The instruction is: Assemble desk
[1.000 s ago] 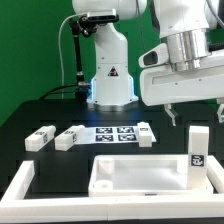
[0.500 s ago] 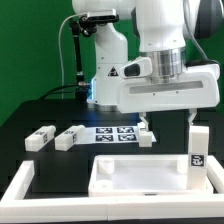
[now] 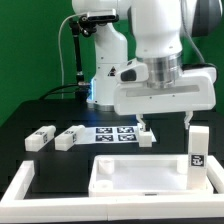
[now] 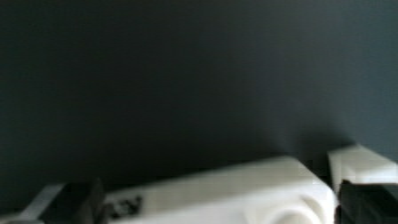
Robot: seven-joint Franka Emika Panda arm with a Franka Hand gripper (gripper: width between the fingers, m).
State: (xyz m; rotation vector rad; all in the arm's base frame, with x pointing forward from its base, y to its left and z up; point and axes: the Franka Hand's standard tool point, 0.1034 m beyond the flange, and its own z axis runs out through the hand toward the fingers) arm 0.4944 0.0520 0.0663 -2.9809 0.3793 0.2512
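Claw point(image 3: 168, 122) has swung in from the exterior view's right, now low over short square white plastic leg point(image 3: 146, 138) beside marker board point(image 3: 118, 131); jaws spread, empty. White rimmed tabletop panel point(image 3: 140, 186) lies nearby. Leg pickup looks next.

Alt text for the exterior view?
Open claw hovers over the black table, behind the white tabletop panel. Two legs lie at the exterior view's left, a third beside the marker board, a fourth stands upright at its right.

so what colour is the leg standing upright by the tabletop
The upright leg is white with a black-and-white tag on it; the exterior view shows it best.
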